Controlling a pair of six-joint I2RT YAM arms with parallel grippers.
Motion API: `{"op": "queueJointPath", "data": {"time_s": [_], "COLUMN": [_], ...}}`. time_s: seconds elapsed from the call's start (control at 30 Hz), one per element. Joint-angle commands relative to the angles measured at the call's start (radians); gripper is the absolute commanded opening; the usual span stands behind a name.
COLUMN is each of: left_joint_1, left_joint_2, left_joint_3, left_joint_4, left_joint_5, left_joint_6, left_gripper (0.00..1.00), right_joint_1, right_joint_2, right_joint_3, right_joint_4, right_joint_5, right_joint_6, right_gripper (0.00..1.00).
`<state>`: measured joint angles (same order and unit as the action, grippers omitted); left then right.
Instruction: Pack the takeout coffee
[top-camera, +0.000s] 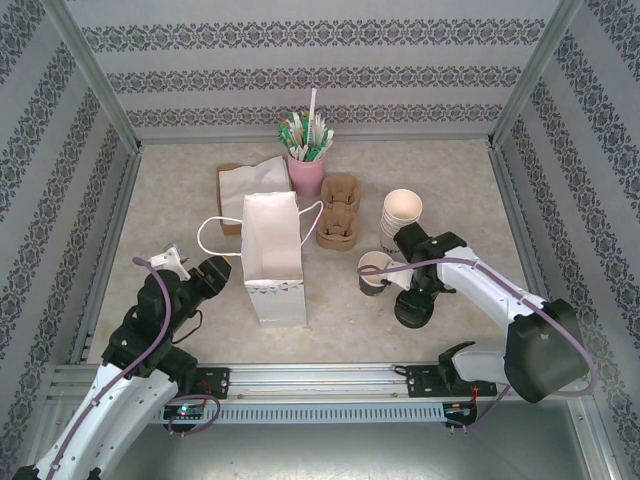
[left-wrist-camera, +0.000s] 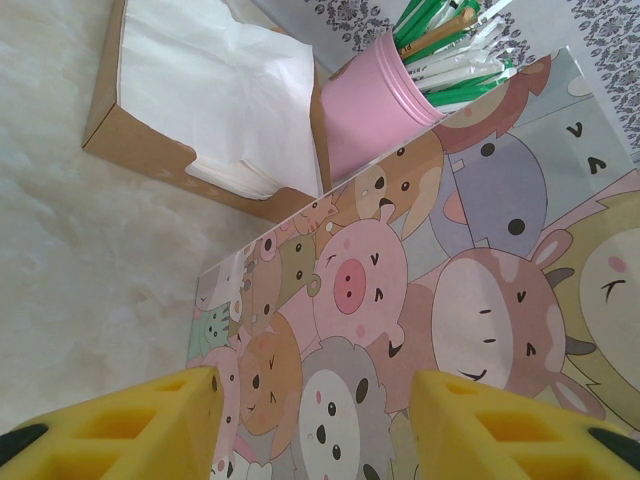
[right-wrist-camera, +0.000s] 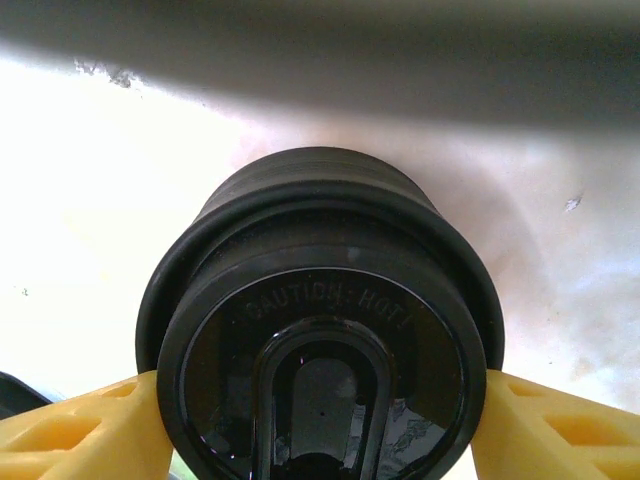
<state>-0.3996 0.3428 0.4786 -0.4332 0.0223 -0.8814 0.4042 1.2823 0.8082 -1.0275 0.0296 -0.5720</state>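
Robot lab booth dressed as a café counter: aluminium frame (top-camera: 95, 75), wallpaper panels (top-camera: 300, 60), marble-look tabletop (top-camera: 450, 180), robot arms (top-camera: 130, 340) on a front rail (top-camera: 320, 378); stocked with paper bag (top-camera: 272, 255), napkin box (top-camera: 232, 190), cup carrier (top-camera: 338, 210), stack of paper cups (top-camera: 402, 215).

Found white paper handled bag (top-camera: 272, 255) mid-table; behind it, brown cardboard napkin box (top-camera: 230, 190), pink plastic stirrer cup (top-camera: 306, 174) further right; right of bag, brown pulp cup carrier (top-camera: 338, 215), then stack of cream paper cups (top-camera: 401, 212); before stack, lone cream paper cup (top-camera: 374, 272) left of squat black plastic lid pile (right-wrist-camera: 320, 260).

Raised "CAUTION HOT" lettering on the topmost black lid (right-wrist-camera: 320, 345).
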Motion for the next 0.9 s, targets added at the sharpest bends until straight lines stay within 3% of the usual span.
{"op": "queueJointPath", "data": {"time_s": [0.0, 0.53, 0.87], "left_joint_1": [-0.010, -0.011, -0.010], "left_joint_2": [-0.002, 0.000, 0.013], "left_joint_3": [0.035, 0.092, 0.153], "left_joint_4": [0.001, -0.032, -0.073], "left_joint_5": [-0.007, -0.028, -0.064], "left_joint_6": [0.021, 0.055, 0.100], "left_gripper": [0.54, 0.53, 0.53], "right_joint_1": [0.008, 0.007, 0.008], "right_joint_2": [-0.018, -0.136, -0.251], "right_joint_3": [-0.003, 0.013, 0.084], "right_joint_4": [-0.009, -0.043, -0.112], "right_joint_5": [0.006, -0.004, 0.091], "right_joint_6": [0.003, 0.003, 0.006], "right_gripper": [0.71, 0.70, 0.70]}}
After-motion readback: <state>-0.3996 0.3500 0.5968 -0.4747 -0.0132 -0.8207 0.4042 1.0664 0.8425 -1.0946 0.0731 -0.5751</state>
